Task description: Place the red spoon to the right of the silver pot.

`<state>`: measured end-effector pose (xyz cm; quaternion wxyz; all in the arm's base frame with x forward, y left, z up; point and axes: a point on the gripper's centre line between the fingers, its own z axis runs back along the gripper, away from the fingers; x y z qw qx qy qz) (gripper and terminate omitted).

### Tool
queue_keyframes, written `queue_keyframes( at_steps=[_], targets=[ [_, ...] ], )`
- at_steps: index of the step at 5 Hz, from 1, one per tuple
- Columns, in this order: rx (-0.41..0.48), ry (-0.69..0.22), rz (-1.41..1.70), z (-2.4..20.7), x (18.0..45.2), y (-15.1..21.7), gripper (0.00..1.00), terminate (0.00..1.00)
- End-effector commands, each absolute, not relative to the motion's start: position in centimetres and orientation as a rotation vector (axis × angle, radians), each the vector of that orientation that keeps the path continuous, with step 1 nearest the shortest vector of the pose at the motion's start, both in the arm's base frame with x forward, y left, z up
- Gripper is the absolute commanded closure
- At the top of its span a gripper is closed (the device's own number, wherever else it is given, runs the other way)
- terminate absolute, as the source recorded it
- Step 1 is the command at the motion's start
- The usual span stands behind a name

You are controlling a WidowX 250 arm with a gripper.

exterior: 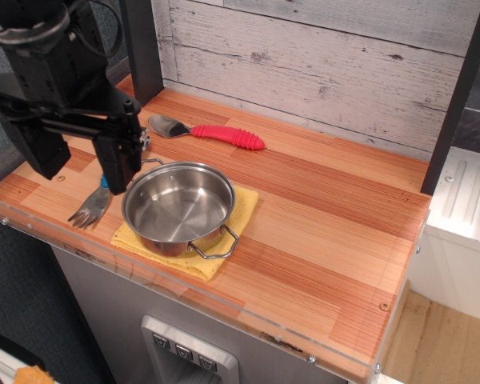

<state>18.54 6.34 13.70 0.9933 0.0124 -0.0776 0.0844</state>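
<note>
1. Far left: black robot arm [44,76] looming over the worktop's [328,216] left end, blocking much of that corner from sight.
2. Below it: end effector [118,168] hanging well above the worktop, up and left of the silver pot, dark fingers pointing down; spread of the fingers impossible to tell from this angle, nothing seen held.
3. Under the end effector: metal fork [91,209] lying flat, tines toward the front-left edge, a sliver of blue handle peeking out beneath the fingers, the rest hidden.
4. Centre-left: silver pot sitting upright and empty on a yellow cloth [194,248], one wire loop handle jutting toward the front edge, the other at the back-left rim partly covered by the end effector.
5. Behind the pot: red spoon [208,132] lying flat near the back wall, shiny bowl at left close to the arm, ribbed red handle pointing right; apart from the pot, with a strip of bare wood between.
6. Back left: dark upright post [142,48] rising close behind the spoon's bowl, crowding that end.
7. Right of the pot and cloth: broad stretch of bare wood running to the worktop's right edge.
8. Front: clear plastic lip [184,292] running along the front edge, cloth corner close to it.
9. Far right: second dark post [456,104] at the back corner, white ribbed surface [464,200] beyond the edge.
</note>
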Motion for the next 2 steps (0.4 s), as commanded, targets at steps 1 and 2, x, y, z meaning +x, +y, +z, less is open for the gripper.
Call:
queue_keyframes(
  at_steps=[1, 2],
  targets=[
    [0.025, -0.155, 0.169, 13.7, 18.5, 6.3, 0.00, 0.00],
    [-0.032, -0.149, -0.076, 13.3, 20.7, 8.0, 0.00, 0.00]
  ],
)
